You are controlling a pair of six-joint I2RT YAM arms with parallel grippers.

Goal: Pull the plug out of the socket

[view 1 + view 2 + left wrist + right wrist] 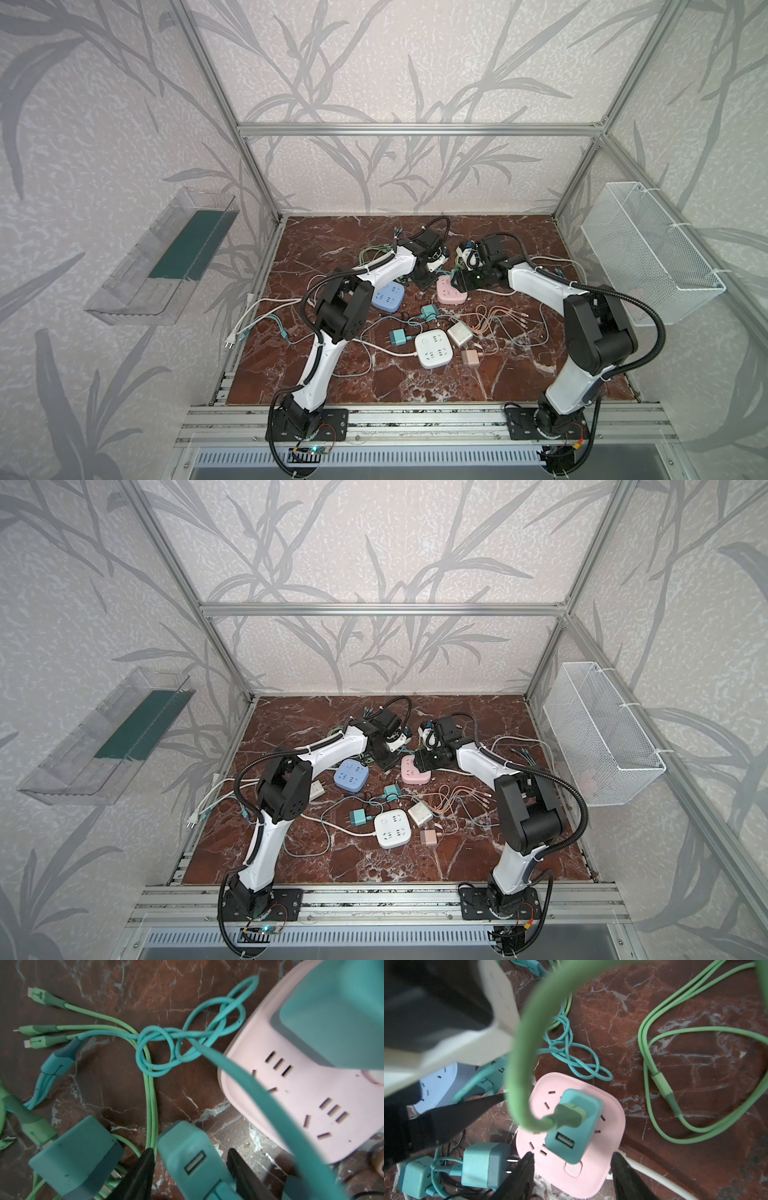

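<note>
- The teal charger plug (575, 1126) is seated upright in the pink power strip (610, 1118). A green USB cable (525, 1043) is plugged into its outer face and arches away from it.
- The strip lies flat on the marble counter (415, 386), toward the back middle, between the ends of the two arms in both top views.
- Right gripper (572, 1153): the jaws are spread over the strip, one on each side of the plug's near end. A gap shows on both sides, so they pinch nothing.
- Left gripper (191, 1152): the jaws are spread around a loose teal charger (182, 1147). Bare counter shows between it and one jaw; whether the other jaw touches it I cannot tell.
- A second loose charger (76, 1153) lies just beside that one.
- A blue power strip (388, 296) lies left of the pink one, and a white power strip (434, 348) lies nearer the front.
</note>
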